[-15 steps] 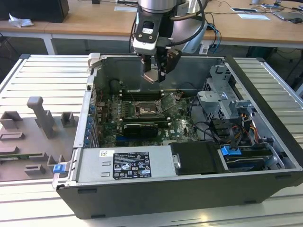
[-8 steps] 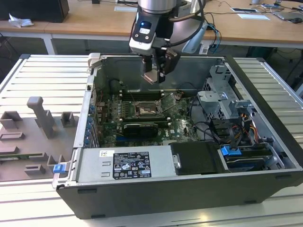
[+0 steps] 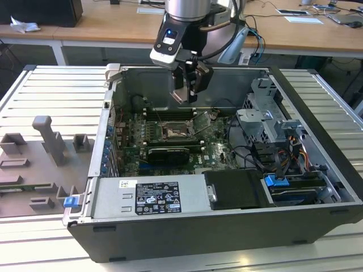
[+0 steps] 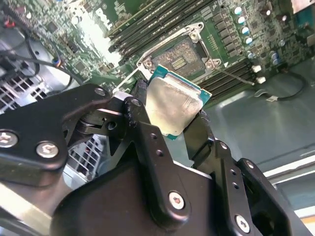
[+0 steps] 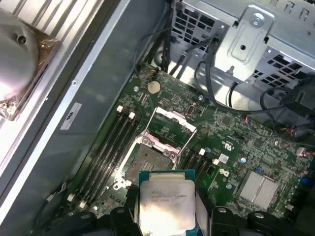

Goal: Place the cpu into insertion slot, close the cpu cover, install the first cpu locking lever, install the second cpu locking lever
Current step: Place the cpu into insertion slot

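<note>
Chip: there it is, chip (image 4: 174, 105) (image 5: 165, 201), pale metal top and green rim plain in both wrist views, held off the board and not seated in the socket.
Claw: claw (image 4: 172, 112) (image 5: 167, 219) (image 3: 190, 90) is clenched on the chip, one black finger (image 4: 140, 98) on each of two opposite edges; in the exterior view it hangs inside the open case, well above the board.
Socket: socket (image 5: 147, 160) (image 4: 179, 56) (image 3: 173, 131) lies below the chip, its dark square bed of contacts bare inside a silvery rim.
Cover: cover (image 5: 173, 122) (image 3: 199, 122) is swung up on its hinge, a thin metal frame tilting away at one edge of the socket, so the bed is uncovered.
Memory slots: long black memory slots (image 5: 115, 142) (image 4: 147, 22) run along both sides of the socket, close beside its rim.
Board: green board (image 5: 231, 147), with a round coin battery (image 5: 154, 87) past the raised cover.
Drive cage: grey perforated drive cage (image 3: 266, 113) (image 5: 246, 44) towers to the exterior view's right, with black cables (image 3: 249, 153) looping off it onto the board.
Power supply: labelled power supply (image 3: 147, 195) sits against the near wall.
Case: case (image 3: 227, 232) lies on its side on a slatted metal table (image 3: 51, 90).
Fixtures: grey blocks (image 3: 51, 139) stand on the table at the exterior view's left, right beside the case.
</note>
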{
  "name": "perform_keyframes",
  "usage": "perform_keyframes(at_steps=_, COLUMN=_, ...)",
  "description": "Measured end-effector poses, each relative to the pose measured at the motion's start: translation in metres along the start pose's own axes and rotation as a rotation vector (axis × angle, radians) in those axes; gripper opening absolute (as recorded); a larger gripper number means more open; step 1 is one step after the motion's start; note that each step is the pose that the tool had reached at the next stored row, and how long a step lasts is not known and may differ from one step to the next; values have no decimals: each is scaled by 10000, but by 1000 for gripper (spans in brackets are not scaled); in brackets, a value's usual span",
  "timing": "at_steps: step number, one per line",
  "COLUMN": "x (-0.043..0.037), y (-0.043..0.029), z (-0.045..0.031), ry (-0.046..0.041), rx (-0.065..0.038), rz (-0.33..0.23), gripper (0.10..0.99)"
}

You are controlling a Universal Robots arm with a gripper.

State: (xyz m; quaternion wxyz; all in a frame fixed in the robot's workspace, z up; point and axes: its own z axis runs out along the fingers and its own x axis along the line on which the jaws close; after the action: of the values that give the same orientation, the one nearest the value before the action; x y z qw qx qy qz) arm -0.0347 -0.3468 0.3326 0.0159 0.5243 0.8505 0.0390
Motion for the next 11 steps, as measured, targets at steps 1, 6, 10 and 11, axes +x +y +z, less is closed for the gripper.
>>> perform_keyframes(at_steps=1, x=0, y=-1, z=19, ry=-27, rx=-4, rz=321, gripper=541)
perform_keyframes(at_steps=6, x=-1, y=-4, z=57, ry=-83, rx=-13, rz=1010, gripper=541)
perform_keyframes(at_steps=10, x=-1, y=-6, z=80, ry=-108, rx=-17, rz=1318, gripper=541)
perform_keyframes(at_steps=11, x=-1, y=-7, z=84, ry=-113, rx=-17, rz=1376, gripper=541)
